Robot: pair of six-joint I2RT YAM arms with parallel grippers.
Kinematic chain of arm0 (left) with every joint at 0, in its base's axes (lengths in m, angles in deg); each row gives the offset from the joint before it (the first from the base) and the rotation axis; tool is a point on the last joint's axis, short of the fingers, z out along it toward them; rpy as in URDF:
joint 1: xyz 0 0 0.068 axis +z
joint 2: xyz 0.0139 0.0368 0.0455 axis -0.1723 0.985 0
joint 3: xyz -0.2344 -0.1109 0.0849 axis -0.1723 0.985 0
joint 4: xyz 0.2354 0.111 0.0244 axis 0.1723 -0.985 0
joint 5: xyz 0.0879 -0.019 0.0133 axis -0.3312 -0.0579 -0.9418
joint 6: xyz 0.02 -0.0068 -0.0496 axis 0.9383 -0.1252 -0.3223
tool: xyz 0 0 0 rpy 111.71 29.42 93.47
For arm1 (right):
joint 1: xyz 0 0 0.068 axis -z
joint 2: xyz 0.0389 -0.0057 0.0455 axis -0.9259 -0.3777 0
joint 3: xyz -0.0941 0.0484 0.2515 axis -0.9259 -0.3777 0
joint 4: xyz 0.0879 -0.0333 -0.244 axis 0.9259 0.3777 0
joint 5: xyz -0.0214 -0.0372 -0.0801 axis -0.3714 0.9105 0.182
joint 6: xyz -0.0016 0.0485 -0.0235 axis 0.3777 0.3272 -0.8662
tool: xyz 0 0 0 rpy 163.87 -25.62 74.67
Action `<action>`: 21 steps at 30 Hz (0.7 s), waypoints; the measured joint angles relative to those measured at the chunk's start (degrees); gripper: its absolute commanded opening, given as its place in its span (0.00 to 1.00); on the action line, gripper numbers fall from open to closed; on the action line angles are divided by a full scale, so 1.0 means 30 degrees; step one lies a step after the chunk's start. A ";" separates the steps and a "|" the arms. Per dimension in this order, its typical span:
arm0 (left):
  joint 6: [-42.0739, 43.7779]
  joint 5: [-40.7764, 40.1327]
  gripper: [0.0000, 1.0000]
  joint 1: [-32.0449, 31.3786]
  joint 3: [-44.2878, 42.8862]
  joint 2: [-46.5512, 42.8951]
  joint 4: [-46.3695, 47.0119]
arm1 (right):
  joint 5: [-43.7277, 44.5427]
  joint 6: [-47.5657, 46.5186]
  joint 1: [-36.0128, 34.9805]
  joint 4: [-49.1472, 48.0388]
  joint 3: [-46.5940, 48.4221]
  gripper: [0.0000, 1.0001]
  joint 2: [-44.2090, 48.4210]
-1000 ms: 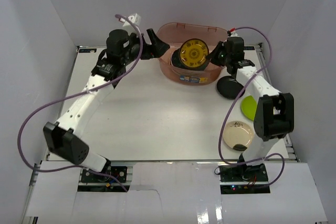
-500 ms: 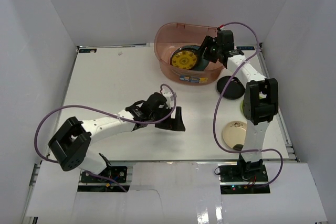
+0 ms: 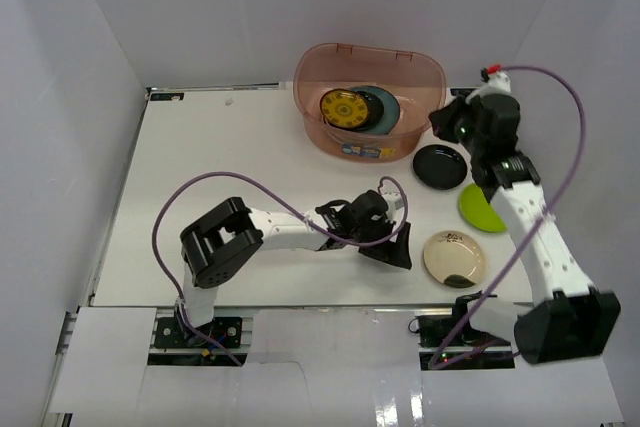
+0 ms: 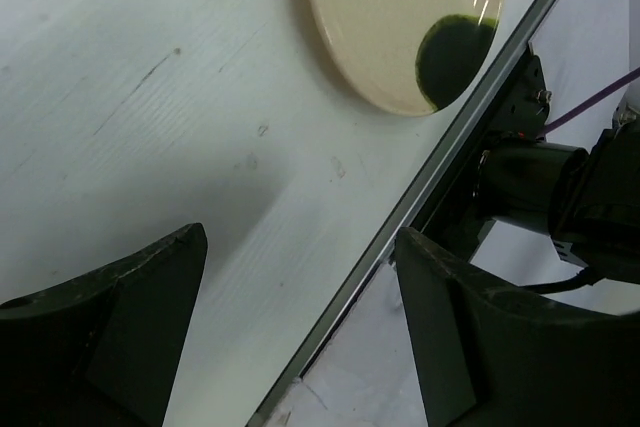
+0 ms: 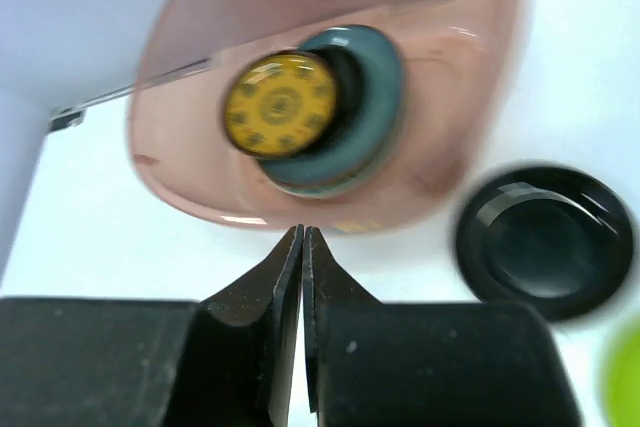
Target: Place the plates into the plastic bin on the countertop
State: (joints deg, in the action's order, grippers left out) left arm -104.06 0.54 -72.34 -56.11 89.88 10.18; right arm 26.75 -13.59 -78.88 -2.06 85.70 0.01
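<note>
The plastic bin (image 3: 312,112) sits at the table's (image 3: 220,177) 12 o'clock edge, holding a yellow-black patterned plate (image 3: 343,107) atop a dark teal plate (image 3: 388,113). Outside it, from 3 to 5 o'clock, lie a glossy black plate (image 3: 440,166), a lime green plate (image 3: 480,209) and a cream plate (image 3: 454,257). The left end effector (image 4: 300,287) hovers wide and empty just beside the cream plate. The right end effector (image 5: 302,237) is pinched closed, empty, near the bin.

Overhead, right wrist: shared plastic bin (image 3: 314,125) (image 5: 172,169)
</note>
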 measured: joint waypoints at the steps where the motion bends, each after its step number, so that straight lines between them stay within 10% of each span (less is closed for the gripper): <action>1: -0.0007 0.0109 0.84 -0.0131 -0.0452 0.0568 0.0080 | 0.0240 0.0066 0.0437 -0.0109 -0.1319 0.08 0.1508; 10: -0.0743 0.1399 0.63 -0.0648 -0.4998 0.5195 0.0998 | 0.1188 0.1508 0.4357 0.1494 -0.8043 0.31 0.9245; 18: -0.1282 0.0765 0.00 -0.0714 -0.6666 0.6972 0.1457 | 0.1268 0.2477 0.7155 0.1209 -0.9530 0.46 1.0302; 21: -0.1428 0.0612 0.00 -0.0743 -0.6572 0.6827 0.1865 | 0.1013 0.2863 0.9020 0.1326 -1.1264 0.52 0.9901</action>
State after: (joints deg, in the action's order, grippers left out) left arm -108.34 2.38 -74.57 -75.82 110.36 15.77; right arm 29.79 -5.00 -51.82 1.92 51.91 29.71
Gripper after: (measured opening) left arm 0.017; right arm 0.499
